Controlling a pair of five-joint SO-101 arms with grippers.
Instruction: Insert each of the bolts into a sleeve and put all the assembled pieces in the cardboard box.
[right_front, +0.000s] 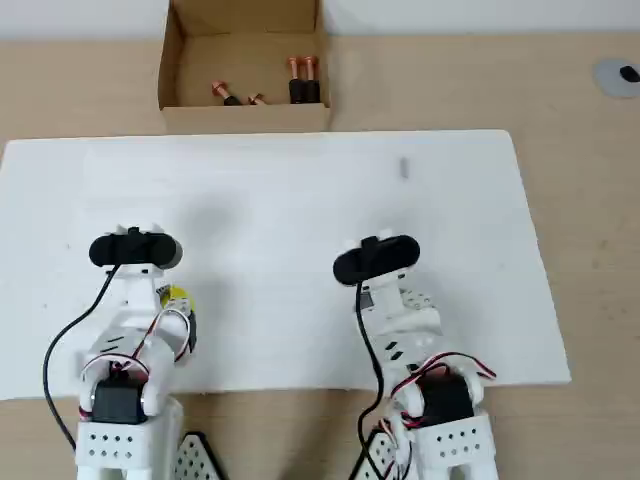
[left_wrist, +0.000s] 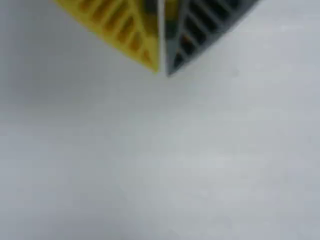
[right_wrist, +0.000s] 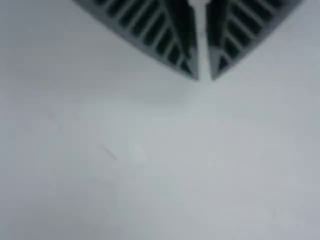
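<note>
The cardboard box (right_front: 245, 118) sits on the wooden counter (right_front: 580, 180) at the far edge, just beyond a white sheet (right_front: 300, 200) that covers the middle of the counter. Inside the box lie four copper-coloured bolts (right_front: 294, 68): two side by side towards the right wall, their lower ends seated in black sleeves (right_front: 303, 93), and two more lying at angles near the front wall, one with a dark end showing, the other too small to tell. Both arms are on the near half of the sheet, well apart from the box. The left arm (right_front: 135, 300) is near the sheet's left side and the right arm (right_front: 400, 310) is near its middle. In the left wrist view the left gripper (left_wrist: 162, 69) hangs just above bare white sheet, one side yellow and the other dark grey, closed to a hairline slit with nothing in between. In the right wrist view the right gripper (right_wrist: 202, 76), dark grey on both sides, is likewise drawn together to a thin slit over the sheet and holds nothing. A grey disc (right_front: 615, 77) is set into the counter at the far right corner
</note>
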